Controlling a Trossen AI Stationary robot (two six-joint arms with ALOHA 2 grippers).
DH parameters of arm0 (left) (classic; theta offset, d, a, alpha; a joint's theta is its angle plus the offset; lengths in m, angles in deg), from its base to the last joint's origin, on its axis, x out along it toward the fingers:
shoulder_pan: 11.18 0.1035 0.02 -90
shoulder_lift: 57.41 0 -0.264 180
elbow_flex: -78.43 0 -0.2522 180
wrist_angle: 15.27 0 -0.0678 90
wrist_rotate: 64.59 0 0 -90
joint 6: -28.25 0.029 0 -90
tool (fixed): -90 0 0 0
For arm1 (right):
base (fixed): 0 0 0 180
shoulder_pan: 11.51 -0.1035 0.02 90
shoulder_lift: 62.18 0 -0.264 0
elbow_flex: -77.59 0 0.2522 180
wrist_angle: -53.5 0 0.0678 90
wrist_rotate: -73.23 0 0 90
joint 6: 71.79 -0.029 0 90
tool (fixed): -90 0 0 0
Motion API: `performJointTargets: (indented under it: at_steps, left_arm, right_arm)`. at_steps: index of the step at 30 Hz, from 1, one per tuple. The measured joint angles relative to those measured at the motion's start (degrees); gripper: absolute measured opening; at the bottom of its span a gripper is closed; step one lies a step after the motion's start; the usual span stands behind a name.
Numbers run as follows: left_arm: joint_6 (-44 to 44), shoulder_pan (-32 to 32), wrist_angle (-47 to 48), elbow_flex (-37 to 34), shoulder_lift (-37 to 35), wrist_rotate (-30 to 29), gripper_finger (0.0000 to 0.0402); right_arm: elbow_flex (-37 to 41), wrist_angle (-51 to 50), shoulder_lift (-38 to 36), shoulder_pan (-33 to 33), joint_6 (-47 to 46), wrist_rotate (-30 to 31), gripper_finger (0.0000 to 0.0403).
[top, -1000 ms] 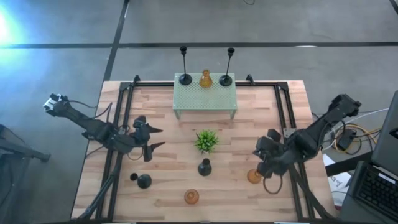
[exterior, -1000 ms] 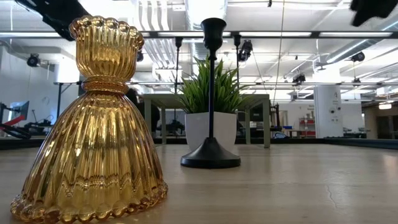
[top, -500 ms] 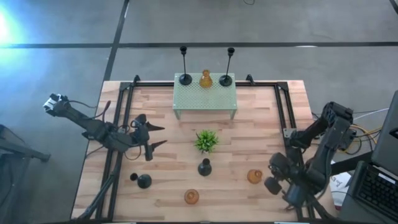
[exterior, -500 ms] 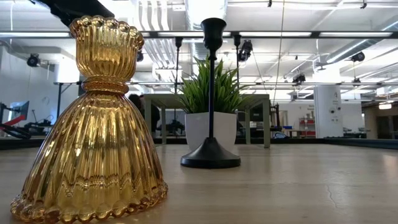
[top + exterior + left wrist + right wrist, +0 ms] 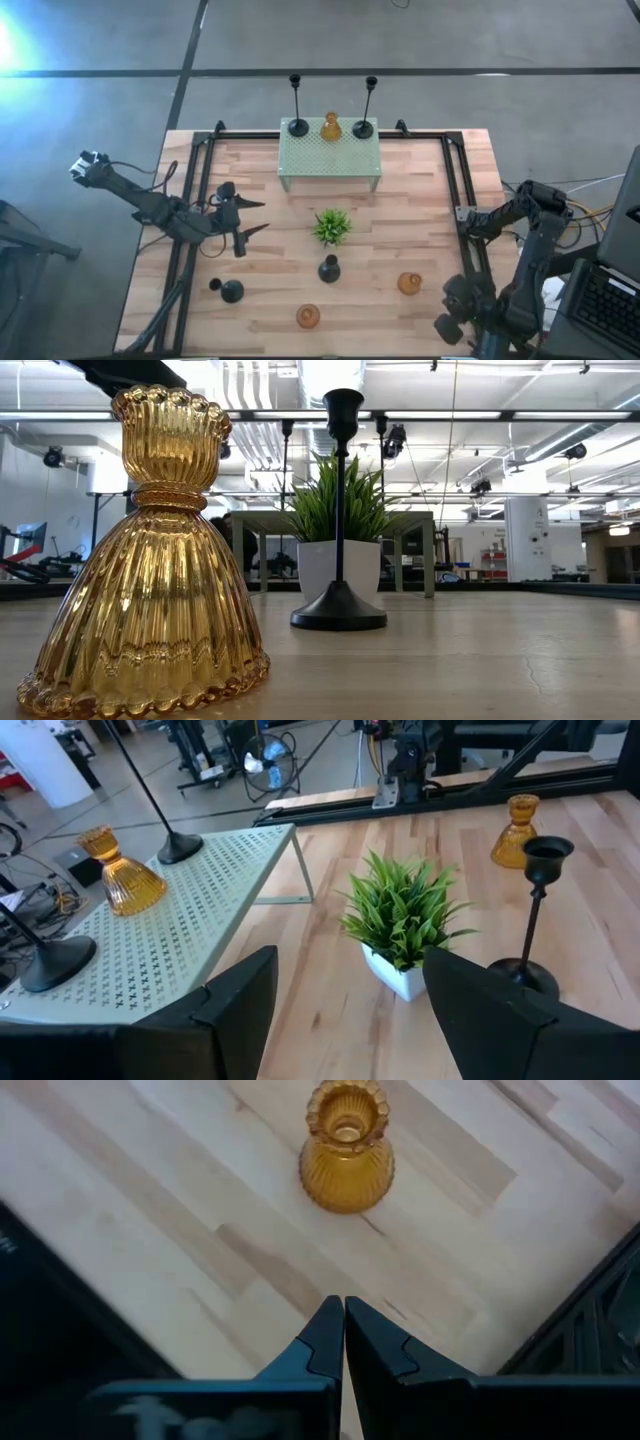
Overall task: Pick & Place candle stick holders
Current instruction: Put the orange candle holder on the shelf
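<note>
On the pale green stand [image 5: 330, 160] at the far edge stand two tall black holders [image 5: 297, 127] [image 5: 363, 128] with an amber glass holder [image 5: 330, 127] between them. On the table stand two black stemmed holders and two amber holders [image 5: 308, 316] [image 5: 409, 284]. My left gripper [image 5: 262, 219] is open and empty left of the plant [image 5: 331, 226], pointing at it [image 5: 405, 920]. My right gripper [image 5: 452, 318] is shut and empty at the near right corner, with the right amber holder [image 5: 346, 1150] ahead of it.
A small green plant in a white pot stands mid-table, just behind a black stemmed holder [image 5: 339, 530]. The near amber holder [image 5: 150, 560] fills the low view's left. Black rails [image 5: 200, 190] run along the table's left and right sides. Bare wood lies between the plant and the stand.
My right gripper has drawn back from beside the right amber holder toward the table's near right corner. That holder stands where it was.
</note>
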Motion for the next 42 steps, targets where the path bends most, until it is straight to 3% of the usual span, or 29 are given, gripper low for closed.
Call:
performJointTargets:
  at_steps: [7,12,21,28,38,42]
  left_arm:
    - [0.0,0.1,-0.4,0.0,0.0,0.0,0.0255]
    - [0.0,0.1,-0.5,0.0,0.0,0.0,0.0255]
    - [0.0,0.1,-0.6,0.0,0.0,0.0,0.0255]
    - [-0.1,0.1,-0.5,0.0,0.0,0.0,0.0255]
    - [-0.1,0.1,-0.5,0.0,0.0,0.0,0.0255]
    - [-0.1,0.1,-0.4,0.0,0.0,0.1,0.0255]
  right_arm:
    - [0.6,0.9,5.7,0.7,-0.6,0.9,0.0008]
    - [0.7,1.9,9.6,2.1,-0.7,7.2,0.0008]
    - [1.5,2.3,13.8,5.8,1.0,7.7,0.0008]
    - [8.8,10.6,13.1,8.2,1.2,8.0,0.0008]
    - [17.5,14.1,9.9,13.2,1.9,19.4,0.0008]
    - [19.0,15.7,8.7,15.4,5.1,20.0,0.0008]
